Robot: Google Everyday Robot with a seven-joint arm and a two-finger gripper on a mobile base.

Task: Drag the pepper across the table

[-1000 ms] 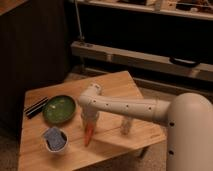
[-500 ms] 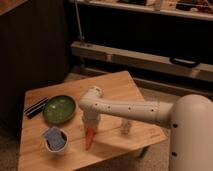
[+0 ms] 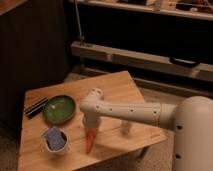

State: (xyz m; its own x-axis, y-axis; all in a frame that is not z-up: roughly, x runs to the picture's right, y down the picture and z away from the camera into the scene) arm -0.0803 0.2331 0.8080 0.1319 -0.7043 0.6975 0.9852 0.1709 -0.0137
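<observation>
**Pepper sliding toward the front edge**

Since a second ago my arm has pulled the pepper (image 3: 90, 140) a little nearer the desk's front edge, and my wrist now sits about as high over it as it did.

My end effector (image 3: 91, 126) hangs straight down just right of the green bowl (image 3: 59, 109), at the pepper's upper end. Whether it is clenched on the pepper or only pressing against it I cannot tell; my wrist housing hides that part. The pepper lies on the desk (image 3: 112, 87), to the right of the bowl and toward the front, its tapered tip pointing at the front edge. A cup (image 3: 54, 139) with something bluish in it stands in front of the bowl, left of the pepper and apart from it. A white shaker (image 3: 126, 128) stands farther right of the bowl, partly behind my arm. A dark flat object (image 3: 36, 107) lies left of the bowl.

My worry is the edge. The tip is already close to it, so if I drag much farther along this line the pepper could tip off the desk. A tapered, round vegetable may also roll or pivot under a loose hold and slip free. Drifting left would knock the cup.
</observation>
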